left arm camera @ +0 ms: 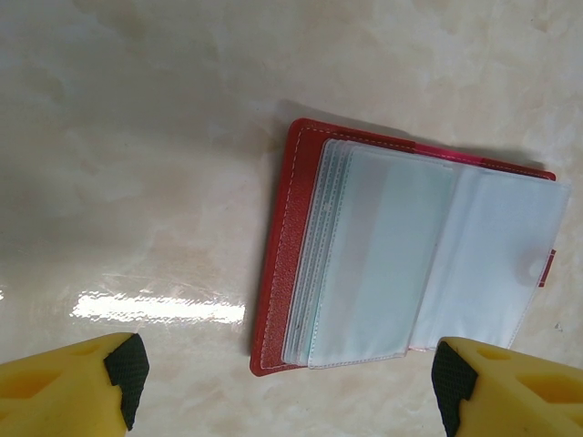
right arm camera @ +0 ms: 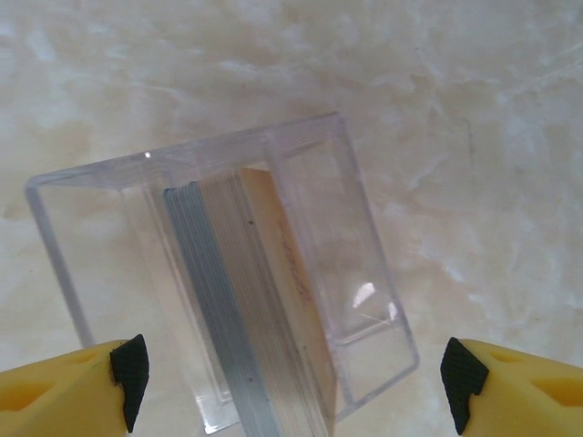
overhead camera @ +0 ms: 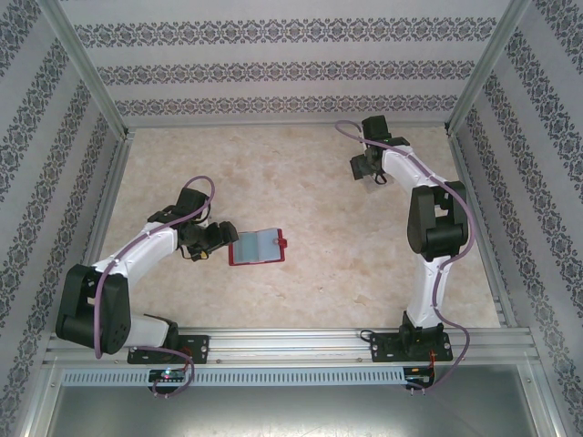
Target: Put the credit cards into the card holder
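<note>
The left gripper (overhead camera: 217, 240) sat low over the table (overhead camera: 319, 300), just beside the red wallet (overhead camera: 258, 246) at its 9 o'clock. In the left wrist view its 2 fingers (left arm camera: 127, 364) stood wide apart at 7 and 5 o'clock of the frame, holding nothing and touching nothing. The wallet lay open flat with its clear sleeves (left arm camera: 474, 255) fanned toward 3 o'clock. They looked empty, just pale teal and clear plastic.

The right gripper (overhead camera: 369, 171) hung well apart from the wallet, toward 2 o'clock of the table. In the right wrist view its pads (right arm camera: 129, 360) were spread just as wide and empty, with the clear box of cards on the table between and beyond them. A stack (right arm camera: 228, 300) of thin grey-edged pieces with a beige face stood on edge inside the clear box. Whether these were cards already delivered was unclear.

I judged the task early, or at best partway. The cards stood in the clear box, neither gripper had 1, and wallet and box were well apart. Left to do, if they were not already delivered: draw each card from the clear box, carry it to the wallet, which is the card holder, and slide it into a sleeve.
</note>
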